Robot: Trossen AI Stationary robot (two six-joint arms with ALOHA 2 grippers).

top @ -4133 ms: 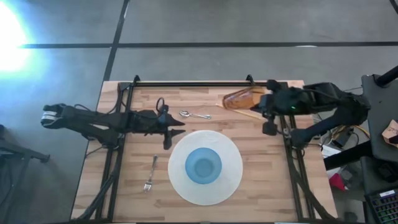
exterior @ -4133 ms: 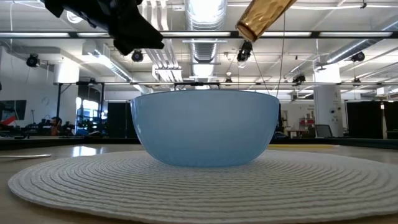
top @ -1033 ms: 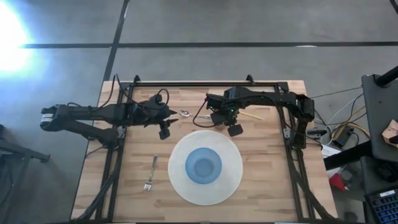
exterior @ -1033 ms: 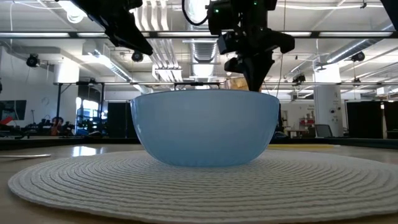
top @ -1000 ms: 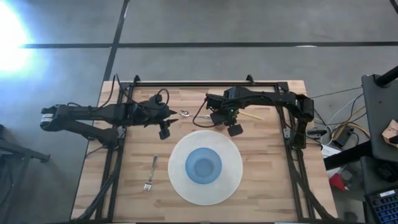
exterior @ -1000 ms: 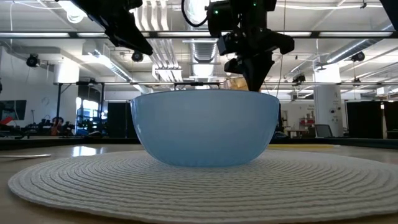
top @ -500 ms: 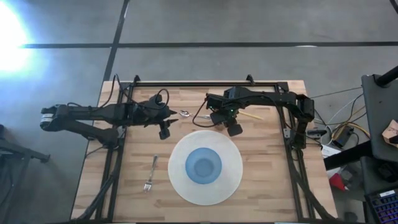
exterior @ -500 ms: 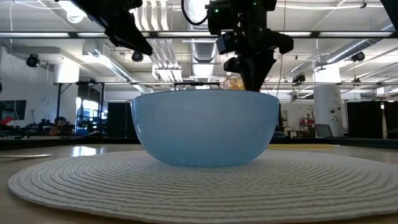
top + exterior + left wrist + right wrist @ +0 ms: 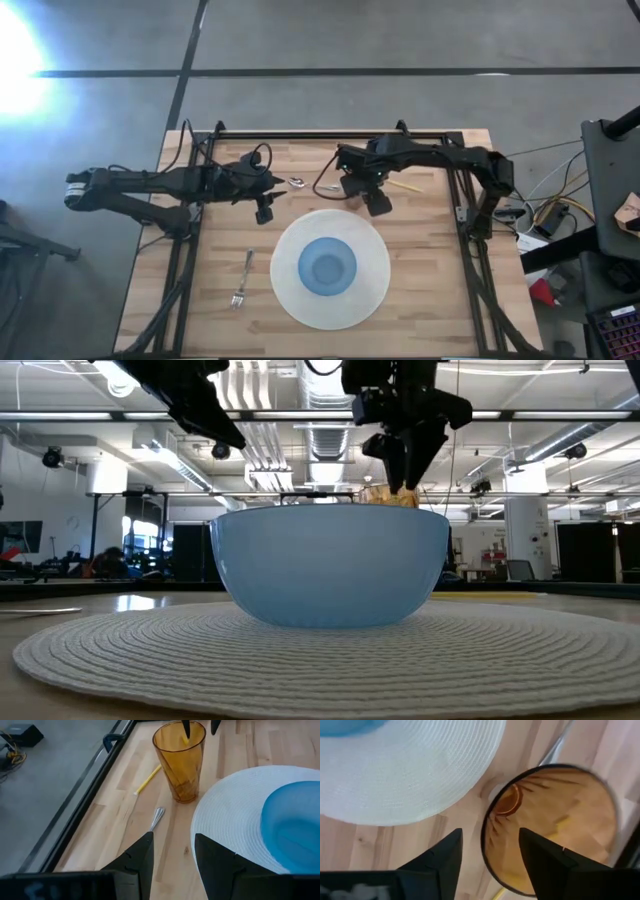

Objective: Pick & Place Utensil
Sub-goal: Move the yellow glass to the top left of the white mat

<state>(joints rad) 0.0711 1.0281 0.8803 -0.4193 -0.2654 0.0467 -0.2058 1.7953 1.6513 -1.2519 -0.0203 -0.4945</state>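
Right gripper (image 9: pixel 405 460): fingers spread, raised above amber cup (image 9: pixel 180 760), higher than half a second ago
Left gripper (image 9: pixel 172 852): spread, hovering near spoon (image 9: pixel 156 816)
Spoon: on table beside cup

blue bowl (image 9: pixel 327 267) on white mat (image 9: pixel 371 295); fork (image 9: pixel 242 280) left of mat; spoon (image 9: pixel 298 183) above.

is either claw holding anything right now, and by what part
Nothing is held. The right claw is open above the rim of the upright amber cup, not gripping it. The left claw is open over the spoon, touching nothing.
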